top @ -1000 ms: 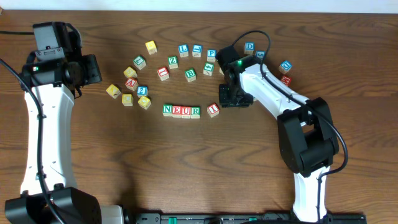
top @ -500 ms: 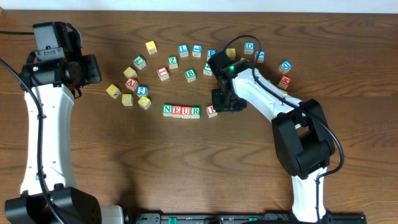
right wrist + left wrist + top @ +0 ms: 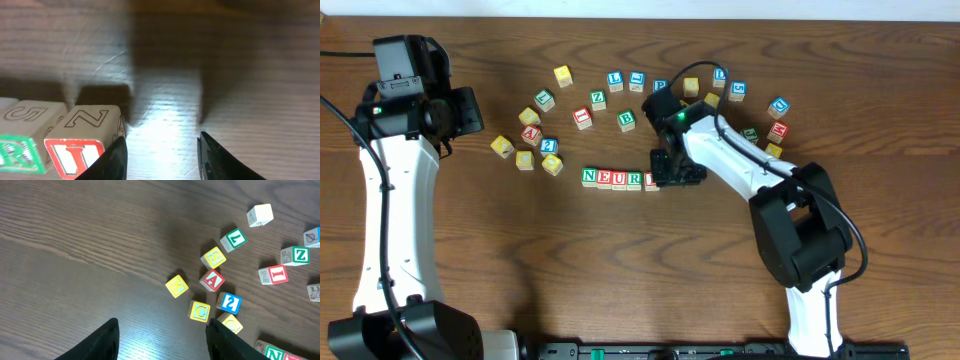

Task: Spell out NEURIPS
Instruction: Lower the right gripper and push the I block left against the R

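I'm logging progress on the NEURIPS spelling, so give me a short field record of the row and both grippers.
row: NEUR cubes in a line, edge to edge
I cube: at the row's right end, beside R
right gripper: open, empty, close beside the I cube
left gripper: open, empty, over bare table
not yet placed: P, S

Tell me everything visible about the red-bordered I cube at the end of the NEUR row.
The small pale wooden cube with a red-bordered I face sits flat on the brown wood-grain table. An adjoining face carries an outlined Z. It ends the row, a small gap away from the green-bordered R cube. The open, empty right gripper stands beside it, one finger at or nearly at its free side. Overhead, the gripper hides part of it.
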